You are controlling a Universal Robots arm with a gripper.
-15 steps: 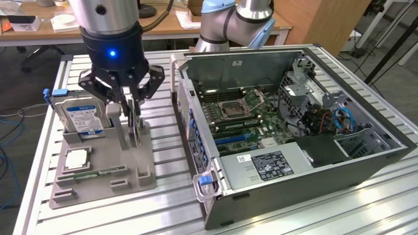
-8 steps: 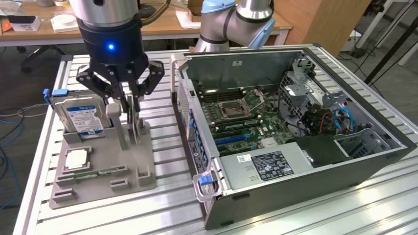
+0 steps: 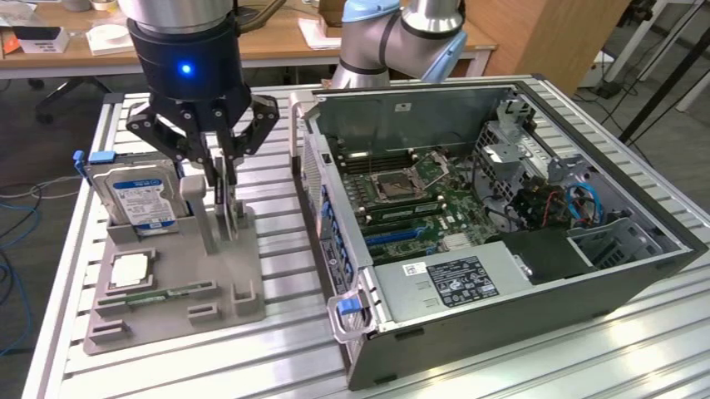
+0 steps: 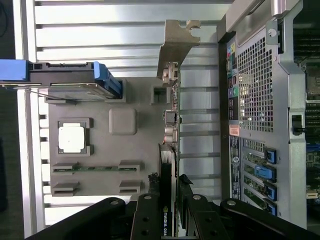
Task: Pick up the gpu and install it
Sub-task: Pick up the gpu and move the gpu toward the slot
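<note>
The gpu (image 3: 226, 208) stands on edge in a slot of the grey holder (image 3: 166, 312), to the exterior view's left of the open computer case (image 3: 621, 274). My gripper (image 3: 222, 179) reaches down from above, one finger on each face of the card, shut on it. In the wrist view the gpu (image 4: 171, 100) appears edge-on, its silver bracket (image 4: 177, 45) at the end far from my gripper (image 4: 168, 182). The black fingers (image 4: 150, 187) press against the card's near end. Whether the card has risen out of its slot I cannot tell.
The grey holder (image 4: 135, 150) also carries a silver hard drive (image 3: 139, 199) with a blue handle, a square processor (image 3: 130, 268) and a narrow green memory stick (image 3: 166, 293). The case lies open with its motherboard (image 3: 421, 199) showing. A slatted aluminium table (image 3: 554, 366) lies under everything.
</note>
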